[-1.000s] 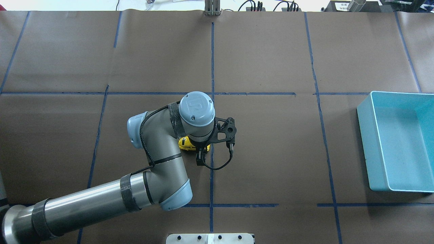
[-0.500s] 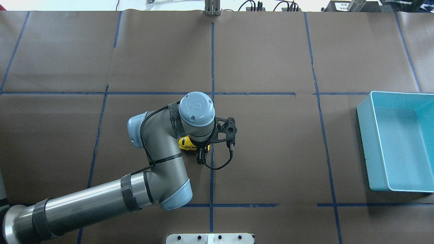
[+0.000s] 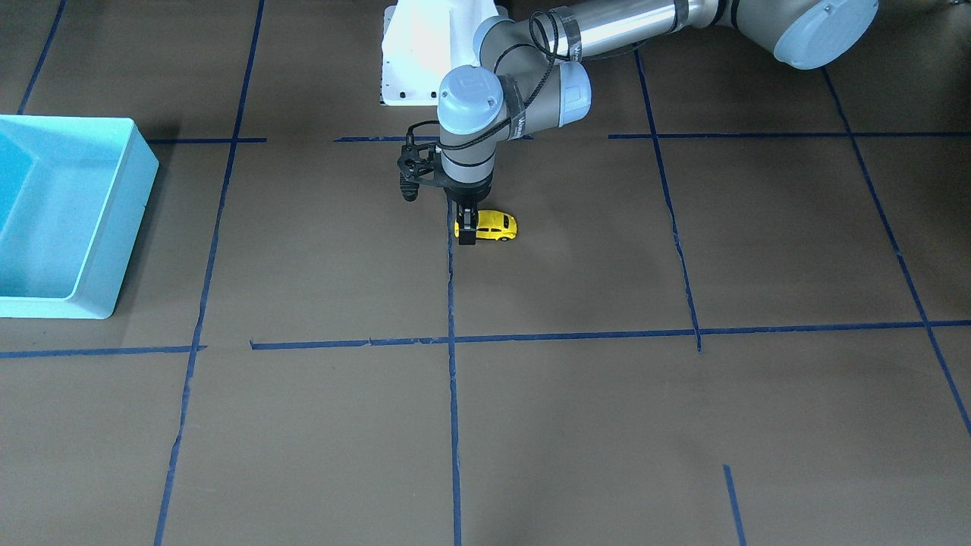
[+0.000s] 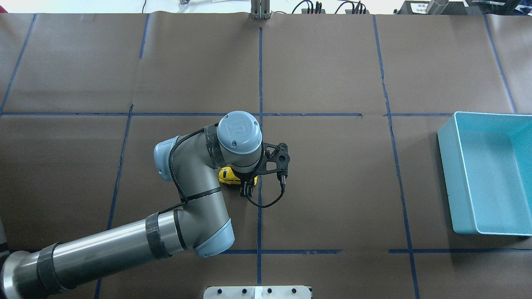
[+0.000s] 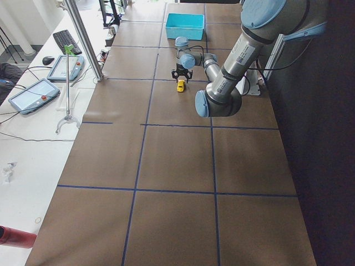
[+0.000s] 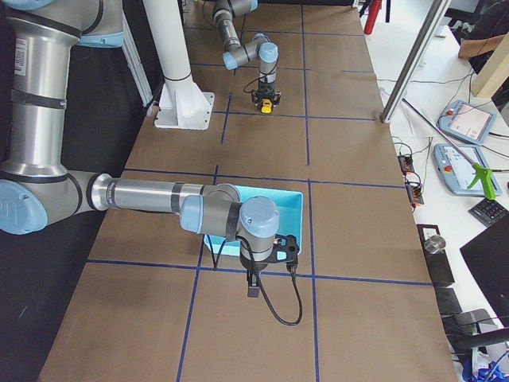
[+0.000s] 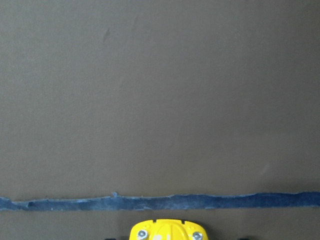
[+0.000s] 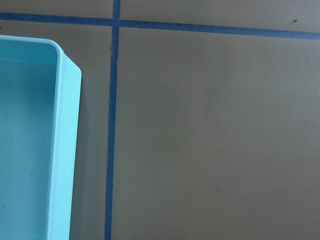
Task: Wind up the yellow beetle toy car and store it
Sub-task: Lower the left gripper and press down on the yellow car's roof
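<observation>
- Clock face laid on the overhead view, 12 o'clock pointing away from the robot.
- Small rounded yellow beetle toy car (image 4: 226, 176): on the brown paper-covered table (image 4: 332, 187), near its middle, its 3 o'clock end at the blue tape line (image 4: 260, 83) running 12 to 6.
- Left gripper (image 4: 248, 183): over that end, one finger (image 4: 247, 192) at the car's 6 o'clock side.
- Turquoise rectangular plastic bin (image 4: 447, 174): on the table, well apart, at the car's 3 o'clock.
- Right gripper (image 6: 253, 288): just beyond the bin's 3 o'clock wall.

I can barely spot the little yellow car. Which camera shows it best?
Exterior front-facing: the yellow beetle toy car shows nearly whole, side-on, the left gripper across one end. Overhead, the left arm hides most of it; the side views show it tiny; the left wrist view catches a sliver, the right wrist view nothing.
</observation>
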Controlling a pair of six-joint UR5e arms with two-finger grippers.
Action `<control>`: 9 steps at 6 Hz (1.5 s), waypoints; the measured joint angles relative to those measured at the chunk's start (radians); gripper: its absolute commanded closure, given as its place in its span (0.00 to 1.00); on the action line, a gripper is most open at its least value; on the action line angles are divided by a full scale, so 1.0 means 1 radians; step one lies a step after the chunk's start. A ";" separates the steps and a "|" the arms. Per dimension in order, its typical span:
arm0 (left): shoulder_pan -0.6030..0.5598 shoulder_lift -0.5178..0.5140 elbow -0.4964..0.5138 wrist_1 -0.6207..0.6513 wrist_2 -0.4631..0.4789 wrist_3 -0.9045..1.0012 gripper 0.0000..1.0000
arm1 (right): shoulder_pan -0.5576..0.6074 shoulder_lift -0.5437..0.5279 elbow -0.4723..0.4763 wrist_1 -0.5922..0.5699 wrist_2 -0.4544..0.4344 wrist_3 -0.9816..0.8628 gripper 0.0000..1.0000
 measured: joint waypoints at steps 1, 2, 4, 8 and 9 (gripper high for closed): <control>-0.003 0.006 -0.006 0.001 -0.001 0.000 0.96 | 0.000 0.000 0.000 -0.001 -0.001 0.001 0.00; -0.011 0.015 -0.019 0.004 -0.003 0.000 1.00 | 0.000 0.000 0.000 -0.001 0.000 0.002 0.00; -0.037 0.021 -0.050 0.005 -0.013 0.000 1.00 | 0.000 0.000 0.000 -0.001 -0.001 0.003 0.00; -0.050 0.037 -0.025 -0.167 -0.016 -0.005 1.00 | 0.000 -0.001 -0.002 -0.001 0.000 0.002 0.00; -0.051 0.053 -0.006 -0.242 -0.016 -0.006 1.00 | 0.000 -0.001 -0.002 -0.001 0.000 0.002 0.00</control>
